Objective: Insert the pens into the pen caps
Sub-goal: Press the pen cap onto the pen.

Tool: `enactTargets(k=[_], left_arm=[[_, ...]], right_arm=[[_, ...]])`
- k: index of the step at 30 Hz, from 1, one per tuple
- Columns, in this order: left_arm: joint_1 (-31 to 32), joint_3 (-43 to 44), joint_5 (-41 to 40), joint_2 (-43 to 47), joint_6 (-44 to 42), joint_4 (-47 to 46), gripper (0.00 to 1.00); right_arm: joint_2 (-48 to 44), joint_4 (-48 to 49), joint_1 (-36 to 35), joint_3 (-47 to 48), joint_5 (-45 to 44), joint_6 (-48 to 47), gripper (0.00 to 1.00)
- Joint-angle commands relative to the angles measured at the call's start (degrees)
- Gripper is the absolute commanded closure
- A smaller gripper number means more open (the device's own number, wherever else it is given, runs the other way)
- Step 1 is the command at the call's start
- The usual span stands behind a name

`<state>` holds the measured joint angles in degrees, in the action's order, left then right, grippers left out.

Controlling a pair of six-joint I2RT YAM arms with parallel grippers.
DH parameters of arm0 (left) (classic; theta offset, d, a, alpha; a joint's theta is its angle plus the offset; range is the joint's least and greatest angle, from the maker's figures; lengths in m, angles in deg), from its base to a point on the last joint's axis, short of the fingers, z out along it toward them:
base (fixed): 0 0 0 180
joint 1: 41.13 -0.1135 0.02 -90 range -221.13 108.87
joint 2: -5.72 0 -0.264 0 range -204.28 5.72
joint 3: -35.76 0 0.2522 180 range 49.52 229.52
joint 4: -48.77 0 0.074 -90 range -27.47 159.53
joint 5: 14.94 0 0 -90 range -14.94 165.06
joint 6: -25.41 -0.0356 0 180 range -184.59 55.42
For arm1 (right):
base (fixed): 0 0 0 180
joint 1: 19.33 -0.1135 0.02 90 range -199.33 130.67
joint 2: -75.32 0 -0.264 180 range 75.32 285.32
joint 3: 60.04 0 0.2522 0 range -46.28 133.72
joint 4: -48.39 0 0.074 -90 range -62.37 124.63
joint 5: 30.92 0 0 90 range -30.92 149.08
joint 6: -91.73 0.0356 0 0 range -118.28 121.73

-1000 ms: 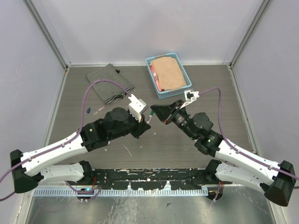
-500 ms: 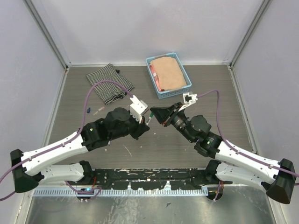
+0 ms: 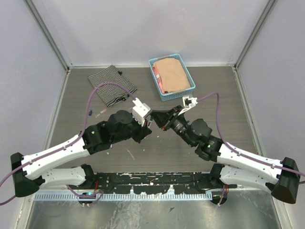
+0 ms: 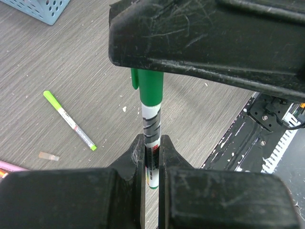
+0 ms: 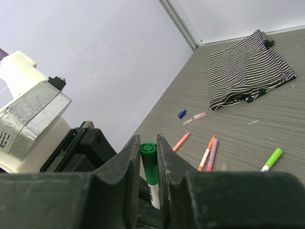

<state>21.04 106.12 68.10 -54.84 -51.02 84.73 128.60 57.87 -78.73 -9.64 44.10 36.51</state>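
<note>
The left tool pinched a white pen; the right tool pinched the green cap, seemingly seated on that pen, above the table.

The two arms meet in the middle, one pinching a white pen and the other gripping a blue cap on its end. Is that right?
Not quite: the cap is green, not blue, as the right wrist view shows. The rest holds: the left gripper pinches the white pen, and the right gripper grips the cap on its end.
</note>
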Motion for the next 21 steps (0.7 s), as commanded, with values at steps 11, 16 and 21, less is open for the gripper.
enactTargets(k=[11,16,21], left_arm=[[-0.8,5.6,-4.9,4.8,-1.1,-23.5,1.0],[-0.8,4.5,-4.6,4.7,-0.2,-23.1,1.0],[-0.9,3.3,-4.5,4.8,0.5,-22.0,1.0]], right_arm=[[-3.5,-27.5,-5.6,3.4,5.0,-3.6,1.0],[-4.1,-27.1,-5.7,7.0,1.7,-5.4,0.96],[-5.9,-26.0,-5.6,10.4,-2.7,-7.6,0.79]])
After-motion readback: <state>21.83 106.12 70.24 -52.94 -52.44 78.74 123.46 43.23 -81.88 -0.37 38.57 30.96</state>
